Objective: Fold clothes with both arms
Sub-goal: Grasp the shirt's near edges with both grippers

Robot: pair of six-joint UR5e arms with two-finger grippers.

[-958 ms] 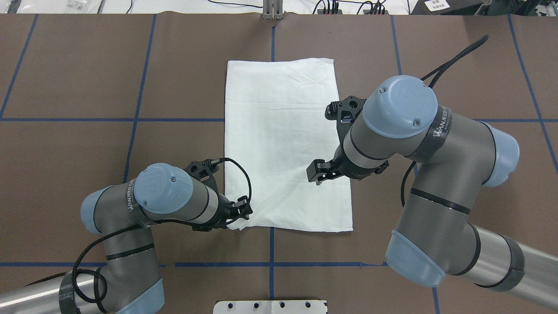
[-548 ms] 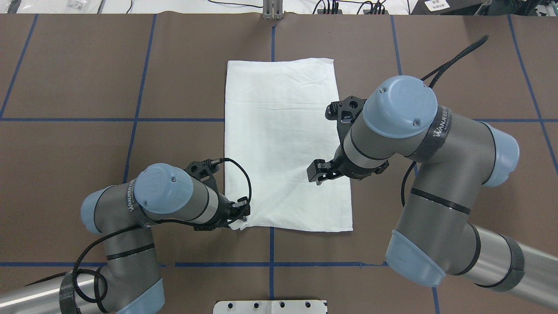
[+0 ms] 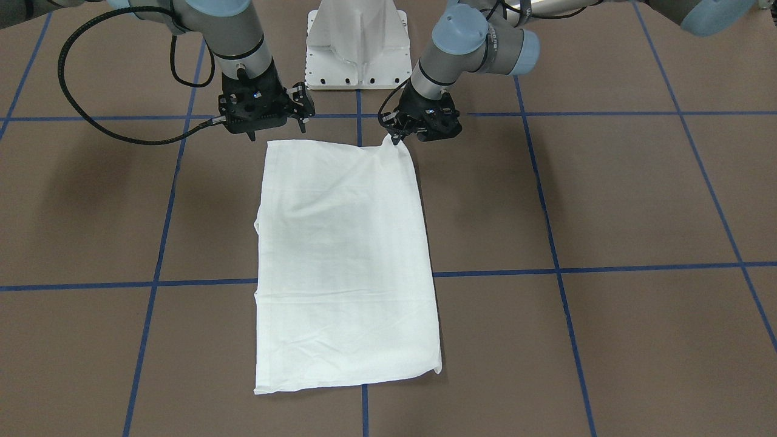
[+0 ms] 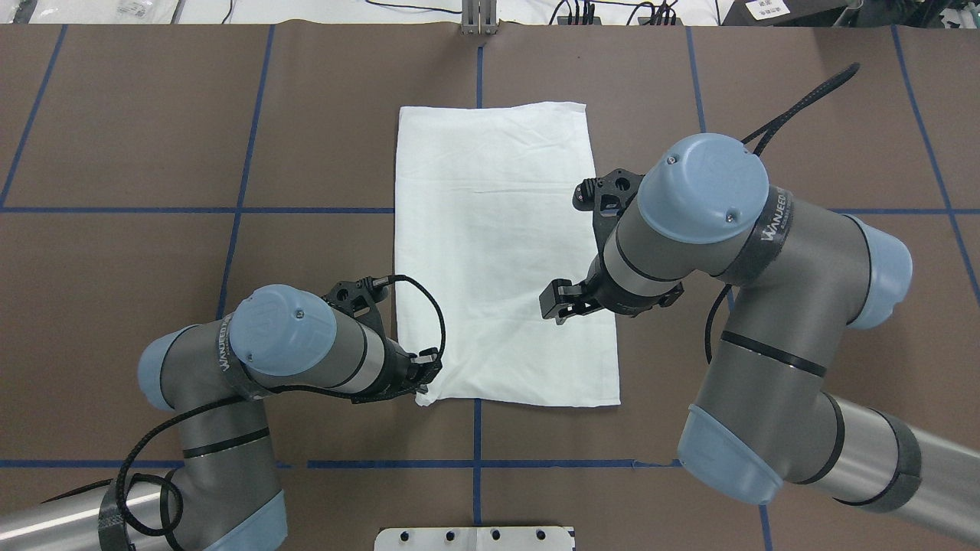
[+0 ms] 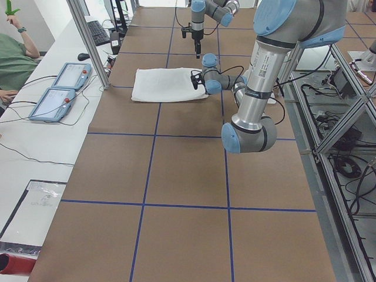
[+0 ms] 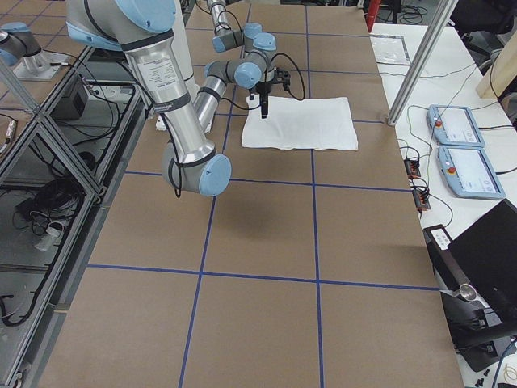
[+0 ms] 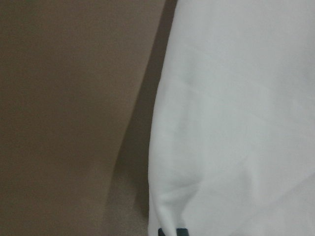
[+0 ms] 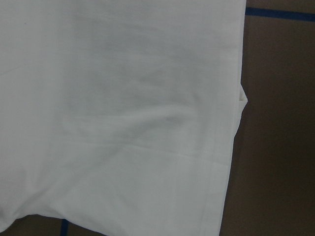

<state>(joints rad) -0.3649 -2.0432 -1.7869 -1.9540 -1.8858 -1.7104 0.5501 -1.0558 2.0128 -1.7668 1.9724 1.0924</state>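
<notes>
- The shirt (image 3: 343,255) lies at the middle of the table (image 3: 607,200), folded into a long flat rectangle. Its print is hidden and one short edge faces the robot.
- The left gripper (image 3: 394,136) has its jaws pinched on the near corner on its own side, where the cloth rises in a small peak.
- The right gripper (image 3: 275,132) hangs high over the other near corner. Its jaws look spread wide and hold nothing, and that corner lies flat.
- The cloth looks like thin, light, limp cotton. It will likely sag between two held points, and its layers may slide apart if only the top one is caught.
- The best hold is probably both near corners, pinched through all layers right at the edge, so the short edge travels level.
- Lifting by one corner alone would likely skew the stack.
</notes>
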